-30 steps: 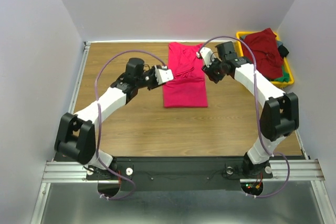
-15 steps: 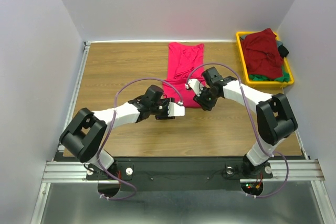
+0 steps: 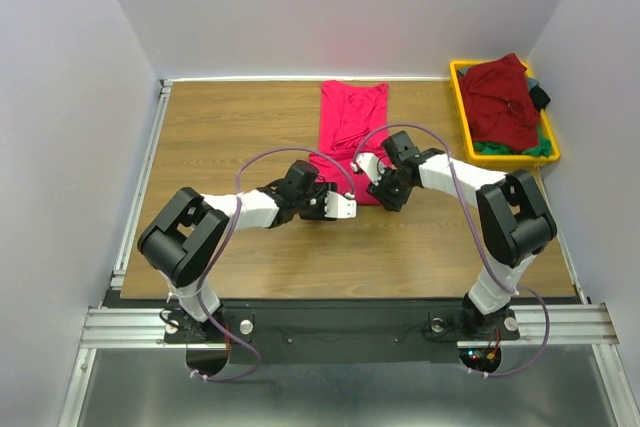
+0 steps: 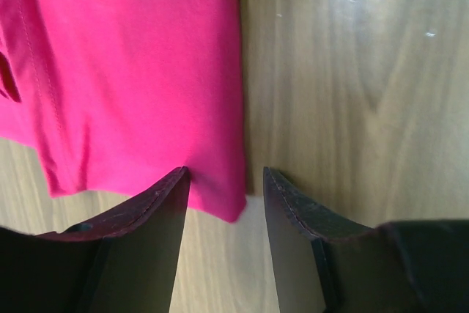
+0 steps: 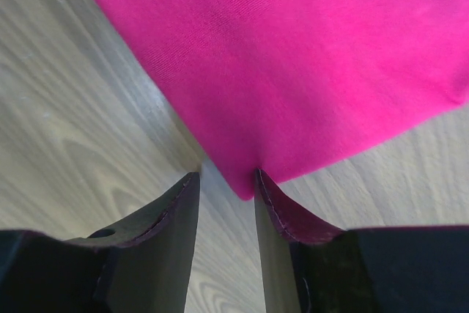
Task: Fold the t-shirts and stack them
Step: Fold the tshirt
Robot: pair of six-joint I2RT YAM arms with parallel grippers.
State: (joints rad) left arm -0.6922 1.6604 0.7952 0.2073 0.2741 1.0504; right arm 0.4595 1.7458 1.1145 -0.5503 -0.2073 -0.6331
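Note:
A crimson t-shirt (image 3: 352,122), folded into a long strip, lies flat on the wooden table (image 3: 230,137) at the back centre. My left gripper (image 3: 326,204) is low at its near left corner. In the left wrist view the jaws (image 4: 223,174) stand open with that corner of the shirt (image 4: 132,56) between the fingertips. My right gripper (image 3: 387,196) is low at the near right corner. In the right wrist view it (image 5: 227,175) is open, with the shirt's corner (image 5: 293,56) just between the tips. A maroon t-shirt (image 3: 503,97) lies piled on green (image 3: 490,149) and dark (image 3: 540,97) ones.
A yellow plastic bin (image 3: 458,87) at the back right holds the piled shirts. Grey walls close in the table on the left, back and right. Bare wood lies to the left of the crimson shirt and in front of it.
Both grippers have come from the shirt's middle sides down to its near hem corners and lowered to the table. The shirt has not moved.

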